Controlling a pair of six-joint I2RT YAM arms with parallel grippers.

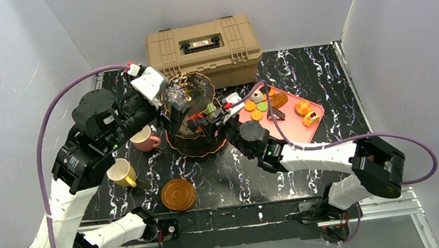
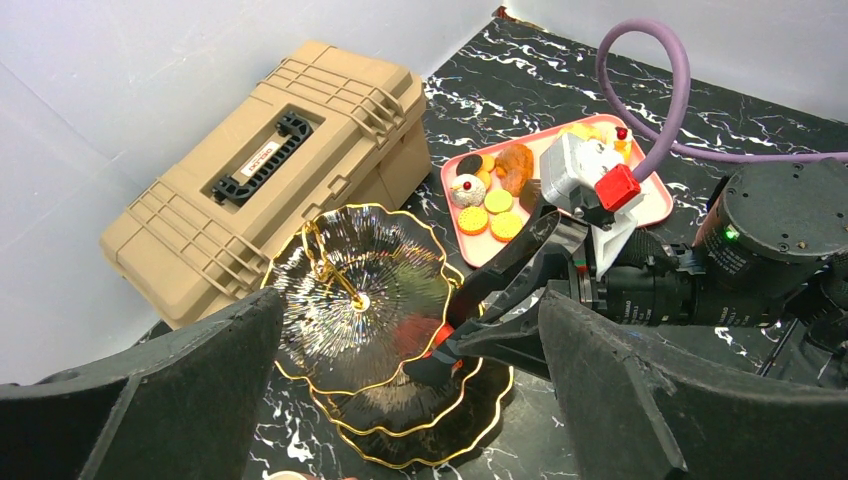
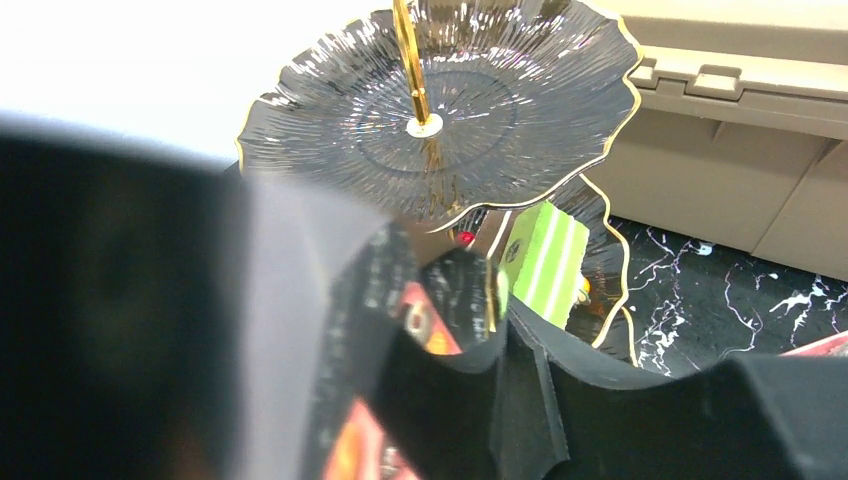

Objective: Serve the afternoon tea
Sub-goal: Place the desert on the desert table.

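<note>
One three-tier stand (image 2: 340, 300) at centre of tabletop (image 1: 229, 173), before one toolbox (image 1: 203, 43). One green striped pastry (image 3: 545, 262) on a lower tier. Right jaws partly apart among the tiers by one red piece (image 2: 440, 338), hold unclear. Left jaws wide, empty, above. Two cups: pink cup (image 1: 144, 139), yellow cup (image 1: 121, 172). One saucer (image 1: 178, 194), one tray (image 1: 295, 125).

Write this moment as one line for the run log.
left gripper: open, above stand | right gripper: between lower tiers, red pastry at its tips, grip unclear | green cake: on a lower tier
</note>
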